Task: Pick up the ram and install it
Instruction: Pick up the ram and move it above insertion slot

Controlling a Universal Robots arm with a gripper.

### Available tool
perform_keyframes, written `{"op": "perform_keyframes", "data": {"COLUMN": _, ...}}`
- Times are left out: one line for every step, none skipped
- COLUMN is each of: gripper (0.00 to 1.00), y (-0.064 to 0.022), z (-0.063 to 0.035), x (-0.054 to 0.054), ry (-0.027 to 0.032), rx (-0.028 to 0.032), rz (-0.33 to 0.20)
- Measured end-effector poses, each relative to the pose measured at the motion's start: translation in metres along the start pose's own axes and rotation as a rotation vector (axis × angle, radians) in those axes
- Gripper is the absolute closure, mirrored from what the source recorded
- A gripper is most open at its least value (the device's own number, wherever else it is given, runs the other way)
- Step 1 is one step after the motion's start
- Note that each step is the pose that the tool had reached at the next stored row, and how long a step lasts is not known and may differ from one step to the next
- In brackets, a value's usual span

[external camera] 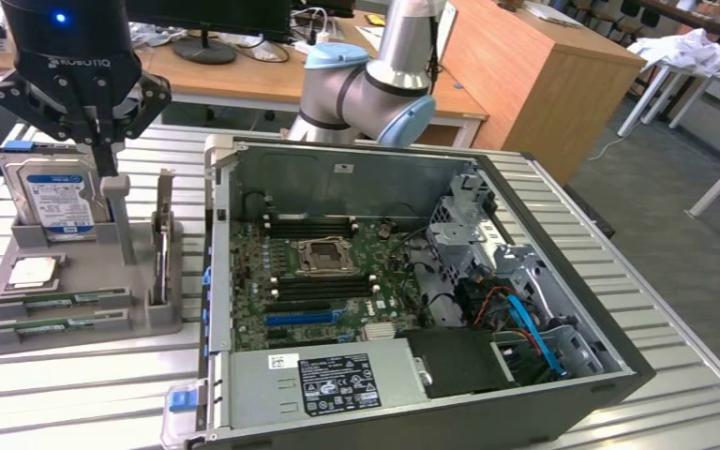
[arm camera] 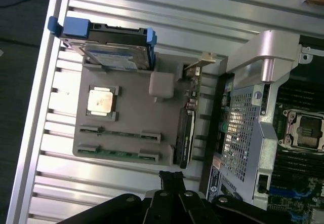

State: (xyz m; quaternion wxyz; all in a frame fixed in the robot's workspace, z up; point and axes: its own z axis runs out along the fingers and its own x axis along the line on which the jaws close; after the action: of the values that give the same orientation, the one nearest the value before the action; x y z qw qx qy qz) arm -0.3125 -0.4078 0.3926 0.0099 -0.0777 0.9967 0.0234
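Exterior view: the tool hangs closed and empty above the grey holder on the table; two ram sticks lie flat in its front slots, just beside the processor.

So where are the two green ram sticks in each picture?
Exterior view: the ram sticks lie flat along the grey holder's front edge, at the exterior view's left, just in front of the processor chip.
Wrist view: the ram sticks lie in the grey holder, beside the processor chip, on its side away from the hard drive.
Shared landmark: the square silver processor chip.
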Motion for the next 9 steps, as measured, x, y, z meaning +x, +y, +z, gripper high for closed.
{"op": "perform_keyframes", "data": {"gripper": 0.90, "y": 0.0000, "z": 0.0000, "x": 0.0000, "ry": 0.0003, "rx": -0.0001, "rz": -0.006}}
{"op": "perform_keyframes", "data": {"gripper": 0.90, "y": 0.0000, "z": 0.0000, "x": 0.0000, "ry": 0.0005, "rx": -0.0003, "rz": -0.011}}
{"op": "perform_keyframes", "data": {"gripper": 0.90, "y": 0.0000, "z": 0.0000, "x": 0.0000, "ry": 0.0008, "rx": -0.0005, "rz": -0.017}}
{"op": "perform_keyframes", "data": {"gripper": 0.90, "y": 0.0000, "z": 0.0000, "x": 0.0000, "ry": 0.0011, "rx": -0.0006, "rz": -0.023}}
{"op": "perform_keyframes", "data": {"gripper": 0.90, "y": 0.0000, "z": 0.0000, "x": 0.0000, "ry": 0.0014, "rx": -0.0007, "rz": -0.029}}
{"op": "perform_keyframes", "data": {"gripper": 0.90, "y": 0.0000, "z": 0.0000, "x": 0.0000, "ry": 0.0016, "rx": -0.0008, "rz": -0.034}}
{"op": "perform_keyframes", "data": {"gripper": 0.90, "y": 0.0000, "z": 0.0000, "x": 0.0000, "ry": 0.0018, "rx": -0.0010, "rz": -0.040}}
{"op": "perform_keyframes", "data": {"gripper": 0.90, "y": 0.0000, "z": 0.0000, "x": 0.0000, "ry": 0.0021, "rx": -0.0011, "rz": -0.045}}
{"op": "perform_keyframes", "data": {"gripper": 0.90, "y": 0.0000, "z": 0.0000, "x": 0.0000, "ry": 0.0023, "rx": -0.0012, "rz": -0.051}}
